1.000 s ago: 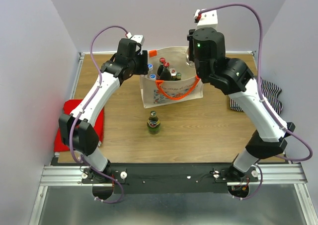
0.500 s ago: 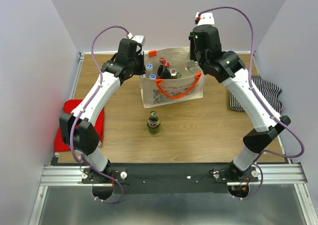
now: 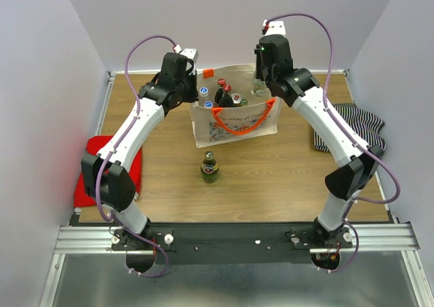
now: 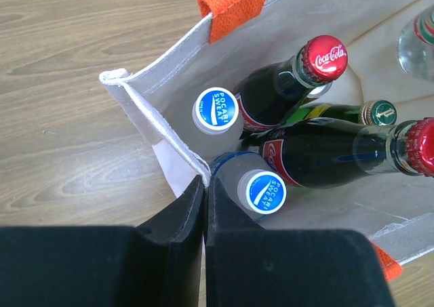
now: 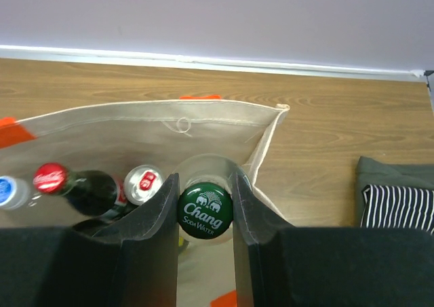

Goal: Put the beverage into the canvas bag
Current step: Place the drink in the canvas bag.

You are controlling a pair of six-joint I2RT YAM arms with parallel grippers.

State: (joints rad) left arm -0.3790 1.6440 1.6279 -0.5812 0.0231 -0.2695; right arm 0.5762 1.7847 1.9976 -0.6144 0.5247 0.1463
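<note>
The left gripper (image 4: 205, 185) has just pinched its fingers together on the canvas bag (image 4: 169, 66) rim, steadying the mouth. The right gripper (image 5: 203, 179), clamped on the Chang soda bottle (image 5: 205, 217), has carried it into the bag's corner, so it looks nearly placed. A green bottle (image 3: 209, 167) waits on the wooden table (image 3: 285, 178), with a red cloth (image 3: 95, 148) to the left, a striped cloth (image 3: 369, 124) to the right, and pale walls (image 3: 41, 83) around.

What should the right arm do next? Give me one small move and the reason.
Probably lower straight down, then release. The right gripper grips the Chang soda water bottle by its neck over the right end of the canvas bag, beside the other bottles inside, while the left gripper pinches the bag's left rim.
</note>
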